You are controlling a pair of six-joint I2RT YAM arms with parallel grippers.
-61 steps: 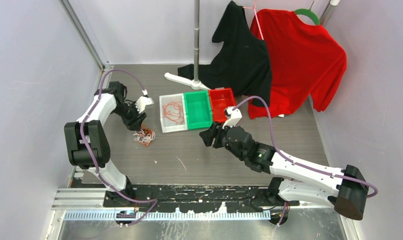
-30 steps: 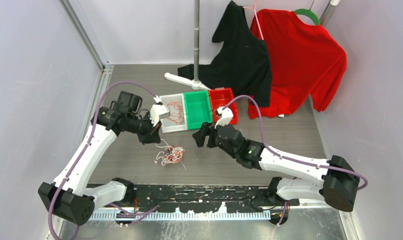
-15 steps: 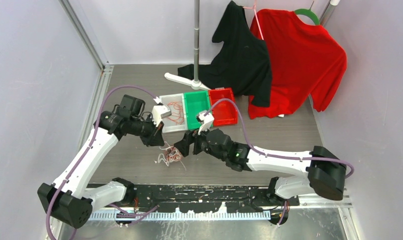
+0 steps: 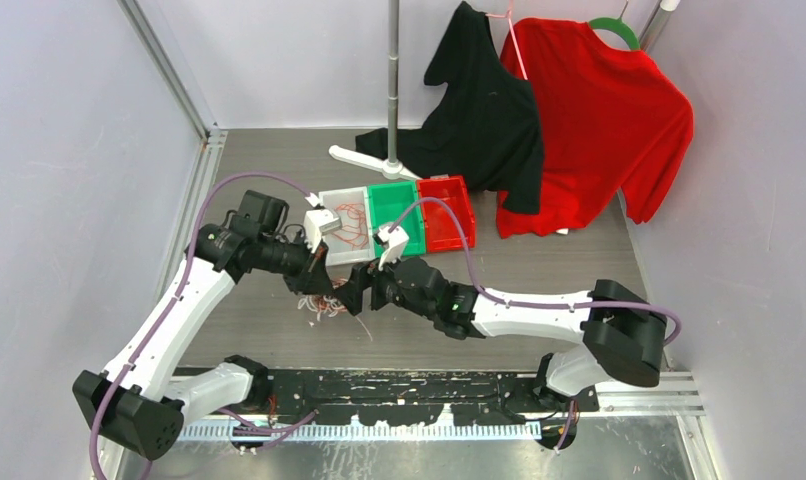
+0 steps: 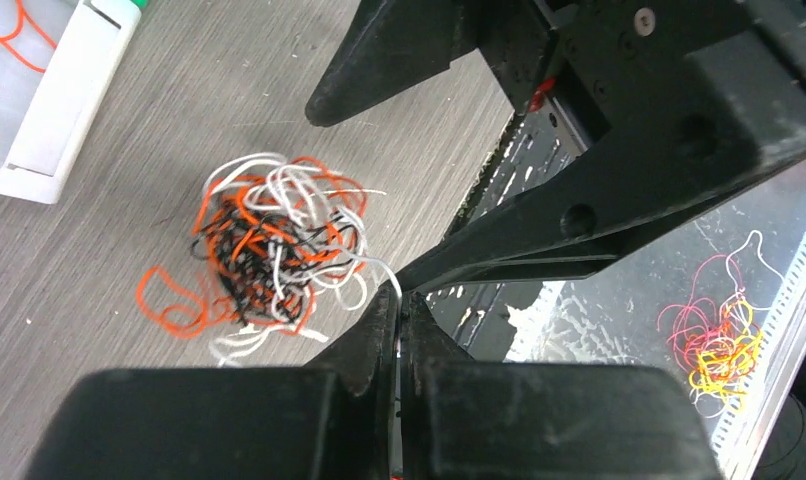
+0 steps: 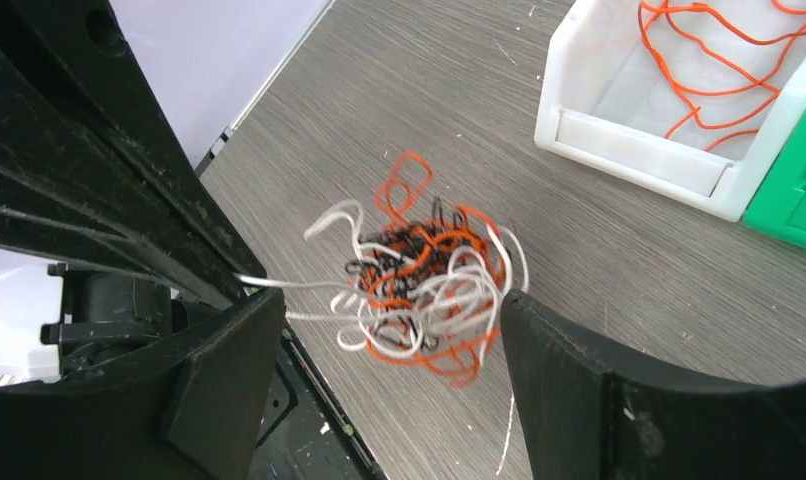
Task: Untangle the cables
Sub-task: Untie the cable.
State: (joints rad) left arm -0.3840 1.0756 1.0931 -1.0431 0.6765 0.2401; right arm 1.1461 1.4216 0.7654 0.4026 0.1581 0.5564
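Above the table, the left pincer reaches down pinching the cables; the right pincer straddles them, agape.

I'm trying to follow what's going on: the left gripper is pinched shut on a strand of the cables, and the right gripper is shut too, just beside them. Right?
Not quite. The right gripper is open, its fingers spread either side of the cables, as the right wrist view shows. The left gripper is pinched shut on a strand, as you say.
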